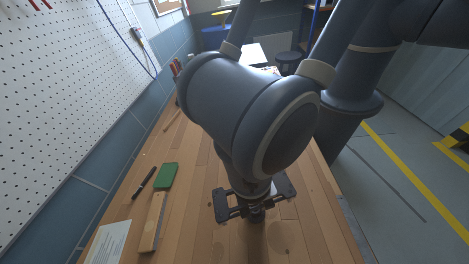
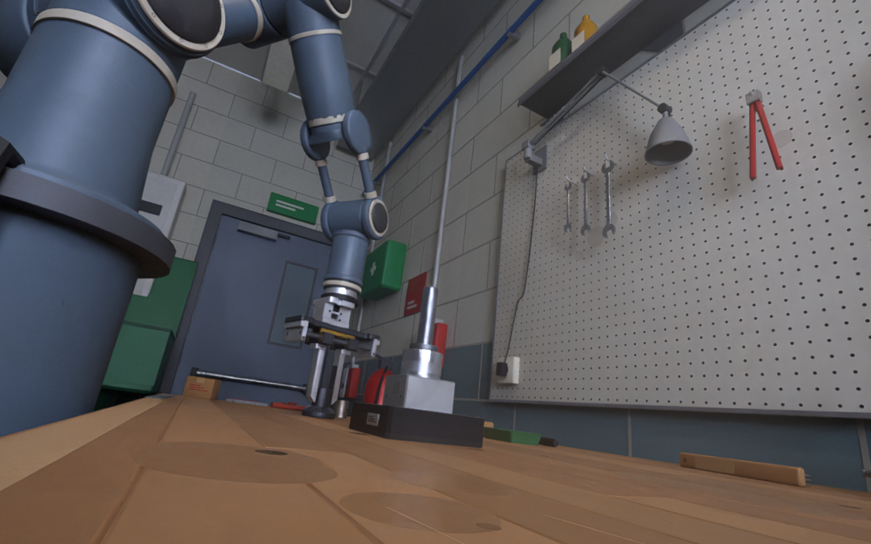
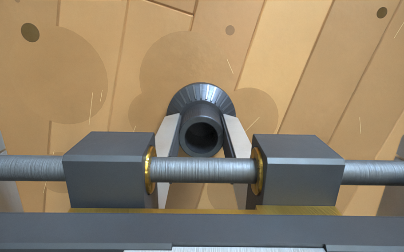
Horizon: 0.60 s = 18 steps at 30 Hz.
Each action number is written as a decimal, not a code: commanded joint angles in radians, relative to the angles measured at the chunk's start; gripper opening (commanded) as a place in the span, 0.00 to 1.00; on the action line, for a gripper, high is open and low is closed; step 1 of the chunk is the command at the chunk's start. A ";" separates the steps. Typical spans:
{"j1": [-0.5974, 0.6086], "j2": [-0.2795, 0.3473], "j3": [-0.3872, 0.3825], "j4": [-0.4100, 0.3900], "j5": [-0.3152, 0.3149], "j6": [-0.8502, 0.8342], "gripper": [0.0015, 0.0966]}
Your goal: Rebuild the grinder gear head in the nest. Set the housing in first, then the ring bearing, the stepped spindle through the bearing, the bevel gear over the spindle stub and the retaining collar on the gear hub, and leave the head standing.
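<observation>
The bevel gear (image 3: 201,119) stands on the bench, toothed flange down and hollow hub up. It is dark grey. My gripper (image 3: 201,131) is closed around its hub and holds it, low over the bench (image 1: 255,210) (image 2: 327,391). Farther along the bench sits the black nest (image 2: 417,425) (image 1: 223,203). In the nest stands the light grey housing (image 2: 420,392), with the ring bearing (image 2: 422,362) on top and the spindle (image 2: 427,317) rising through it. The retaining collar is not clearly in view.
A pot of coloured pens (image 1: 175,70) stands at the far end by the pegboard. A green pad (image 1: 166,175), a black marker (image 1: 143,182), a wooden block (image 1: 152,221) and a paper sheet (image 1: 108,243) lie along the wall side. The bench edge (image 1: 347,213) runs close on the other side.
</observation>
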<state>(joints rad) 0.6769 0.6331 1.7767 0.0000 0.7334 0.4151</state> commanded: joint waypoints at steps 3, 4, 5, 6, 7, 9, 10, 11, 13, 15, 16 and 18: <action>0.000 -0.009 -0.002 0.000 0.007 0.000 0.00; 0.000 -0.012 -0.002 0.000 0.010 0.000 0.00; 0.000 -0.016 -0.003 0.000 0.013 0.000 0.00; 0.000 -0.019 -0.003 0.000 0.017 0.000 0.00; 0.000 -0.022 -0.003 0.000 0.020 0.000 0.00; 0.000 -0.028 -0.003 0.000 0.026 0.000 0.00; 0.000 -0.031 -0.003 0.000 0.029 0.000 0.00; 0.000 -0.033 -0.004 0.000 0.032 0.000 0.00; 0.000 -0.037 -0.004 0.000 0.035 0.000 0.00; 0.000 -0.038 -0.004 0.000 0.037 0.000 0.00; 0.000 -0.038 -0.004 0.000 0.037 0.000 0.00; 0.000 -0.038 -0.004 0.000 0.037 0.000 0.00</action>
<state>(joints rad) 0.6769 0.5961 1.7748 0.0000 0.7706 0.4151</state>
